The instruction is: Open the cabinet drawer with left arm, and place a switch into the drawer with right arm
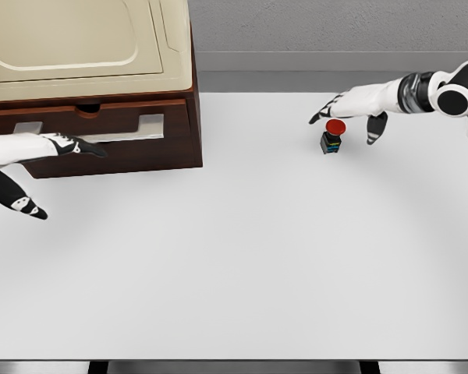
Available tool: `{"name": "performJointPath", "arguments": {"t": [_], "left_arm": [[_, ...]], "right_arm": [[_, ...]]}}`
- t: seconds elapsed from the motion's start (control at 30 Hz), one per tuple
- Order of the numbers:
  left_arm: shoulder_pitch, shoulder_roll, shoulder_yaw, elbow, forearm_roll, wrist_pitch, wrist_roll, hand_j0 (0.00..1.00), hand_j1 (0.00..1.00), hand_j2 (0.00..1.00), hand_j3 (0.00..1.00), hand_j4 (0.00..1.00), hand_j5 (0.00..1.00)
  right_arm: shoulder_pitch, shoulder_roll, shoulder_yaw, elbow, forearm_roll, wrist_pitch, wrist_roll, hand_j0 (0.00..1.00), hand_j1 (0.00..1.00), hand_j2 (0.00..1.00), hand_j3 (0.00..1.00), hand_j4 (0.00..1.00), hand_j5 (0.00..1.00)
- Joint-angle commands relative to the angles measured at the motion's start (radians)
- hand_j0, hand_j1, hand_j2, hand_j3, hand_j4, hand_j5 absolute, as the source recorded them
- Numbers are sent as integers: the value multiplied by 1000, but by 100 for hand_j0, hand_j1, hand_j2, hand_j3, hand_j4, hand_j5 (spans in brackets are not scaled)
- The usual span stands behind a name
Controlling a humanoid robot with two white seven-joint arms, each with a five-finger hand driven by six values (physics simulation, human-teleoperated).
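A dark wooden cabinet (117, 132) sits at the back left of the white table (242, 265), with a cream-coloured appliance (86, 39) resting on top of it; its drawer (90, 121) shows in the front face, with a pale metal handle strip (129, 134) running across its upper middle. How far the drawer stands out from the cabinet front is hard to judge from this angle; it looks at most slightly out.

The left hand (58, 146) comes in from the left edge and reaches to the drawer front; its fingers (90, 148) are stretched out flat and lie against the handle strip, not wrapped around anything, while the thumb (23, 204) hangs down well below, over the table.

The switch (333, 135), a small dark box with a round red button on top, stands upright on the table at the back right, well apart from the cabinet. The right hand (351, 113) hovers just over and behind it, arm entering from the right edge; its fingers are spread open, some to the left of the button and one hanging down to the right of it, so the hand straddles the switch without closing on it.
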Motion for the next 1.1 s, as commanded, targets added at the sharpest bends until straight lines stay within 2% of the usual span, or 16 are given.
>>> {"name": "performJointPath", "arguments": {"t": [0.0,0.17,0.27,0.67,0.77,1.07], "left_arm": [[-2,15,-4,0,21,-15,0,100,100,100,100,100,100],[-40,18,5,24,65,13,0,100,100,100,100,100,100],[-57,-25,7,63,57,64,0,100,100,100,100,100,100],[-43,-59,-1,110,42,67,0,100,100,100,100,100,100],[-31,-63,-1,115,36,67,0,100,100,100,100,100,100],[-28,-53,-38,104,25,35,0,100,100,100,100,100,100]], "right_arm": [[0,5,3,16,-2,2,0,100,100,100,100,100,100],[-2,11,17,17,-2,2,0,100,100,100,100,100,100],[-3,15,17,27,-2,2,0,100,100,100,100,100,100],[-14,41,16,30,-2,2,0,100,100,100,100,100,100],[-15,54,16,60,-2,2,0,100,100,100,100,100,100],[-14,54,19,60,-2,2,0,100,100,100,100,100,100]]}}
